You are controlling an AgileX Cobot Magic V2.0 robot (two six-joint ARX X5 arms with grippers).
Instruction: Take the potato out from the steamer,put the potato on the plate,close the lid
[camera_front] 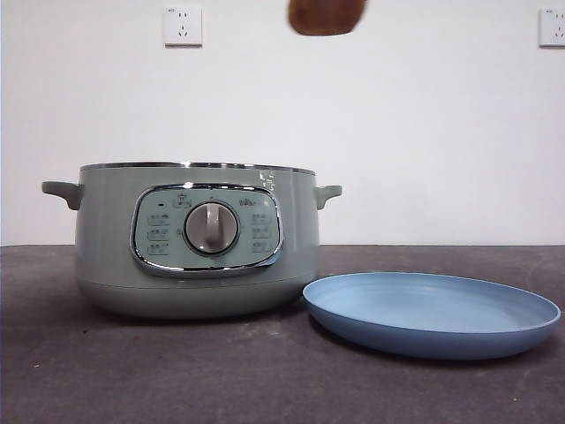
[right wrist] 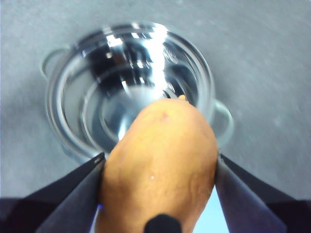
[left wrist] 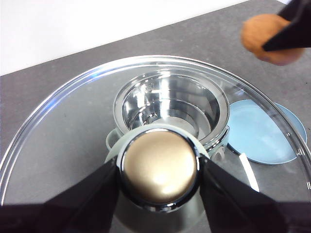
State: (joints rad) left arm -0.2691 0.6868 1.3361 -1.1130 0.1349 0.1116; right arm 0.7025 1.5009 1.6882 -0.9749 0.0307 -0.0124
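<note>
My right gripper [right wrist: 158, 167] is shut on the orange-brown potato [right wrist: 160, 165] and holds it high above the open steamer [right wrist: 131, 87]. In the front view only the potato's underside [camera_front: 326, 16] shows at the top edge, above the right part of the sage-green steamer [camera_front: 196, 238]. My left gripper [left wrist: 159, 170] is shut on the round knob of the glass lid [left wrist: 73, 121], held up over the steamer [left wrist: 171, 108]. The light-blue plate [camera_front: 431, 311] lies empty on the table right of the steamer. In the left wrist view the potato [left wrist: 267, 38] hangs in the other arm's black jaws.
The dark grey table [camera_front: 106, 371] runs back to a white wall with two power sockets [camera_front: 183, 26]. The steamer's shiny inner pot [left wrist: 160, 104] holds nothing that I can see.
</note>
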